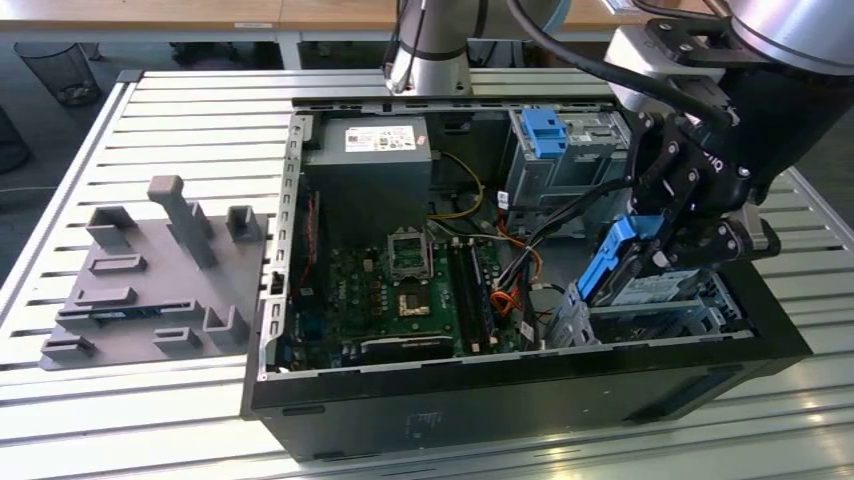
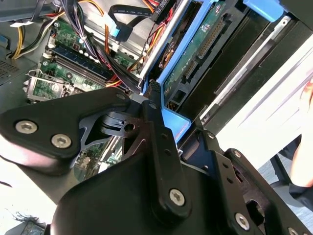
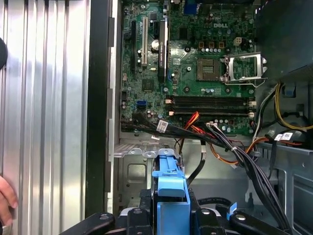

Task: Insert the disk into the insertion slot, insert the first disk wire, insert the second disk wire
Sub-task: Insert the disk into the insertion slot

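Observation:
The disk [image 1: 657, 287], silver in a bright blue carrier [image 1: 617, 255], hangs steeply tilted over the front right corner of the open computer case. My gripper [image 1: 674, 240] is shut on its raised end. Its lower end reaches the insertion slot [image 1: 694, 318], a low silver-grey cage; whether it touches I cannot tell. In the second wrist view my black fingers [image 2: 159, 142] clamp the blue carrier [image 2: 173, 122], and the disk's green board [image 2: 198, 46] faces the camera. In the first wrist view the carrier [image 3: 170, 193] stands above the cage [image 3: 132, 171]. Loose disk wires [image 3: 200, 164] hang beside it.
The motherboard [image 1: 400, 280] lies mid-case, with an orange and black wire bundle [image 1: 514, 285] close to the cage. A taller grey cage with a blue clip [image 1: 545, 135] stands behind. A grey fixture block [image 1: 154, 280] sits on the slatted table at the exterior view's left. A person's hand [image 3: 5, 198] is near the case.

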Controlling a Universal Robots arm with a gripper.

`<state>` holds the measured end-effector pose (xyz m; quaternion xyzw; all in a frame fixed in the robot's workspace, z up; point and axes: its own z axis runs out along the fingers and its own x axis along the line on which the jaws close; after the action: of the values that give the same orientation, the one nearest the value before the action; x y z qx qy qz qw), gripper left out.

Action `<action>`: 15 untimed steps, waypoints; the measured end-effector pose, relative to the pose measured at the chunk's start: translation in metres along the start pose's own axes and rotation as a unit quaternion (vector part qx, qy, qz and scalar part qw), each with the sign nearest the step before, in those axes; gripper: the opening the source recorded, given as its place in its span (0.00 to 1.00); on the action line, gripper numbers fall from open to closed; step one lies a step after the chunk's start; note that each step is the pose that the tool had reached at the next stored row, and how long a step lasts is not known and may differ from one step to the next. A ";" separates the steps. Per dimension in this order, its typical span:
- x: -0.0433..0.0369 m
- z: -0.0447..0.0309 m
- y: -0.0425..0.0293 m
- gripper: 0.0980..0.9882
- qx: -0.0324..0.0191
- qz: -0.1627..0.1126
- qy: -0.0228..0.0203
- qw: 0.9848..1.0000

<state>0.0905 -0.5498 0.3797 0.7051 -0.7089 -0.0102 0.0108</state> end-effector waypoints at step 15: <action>0.0000 0.0089 -0.0003 0.30 0.000 0.000 0.000 1.000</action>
<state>0.0905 -0.5498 0.3708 0.7051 -0.7090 -0.0102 0.0108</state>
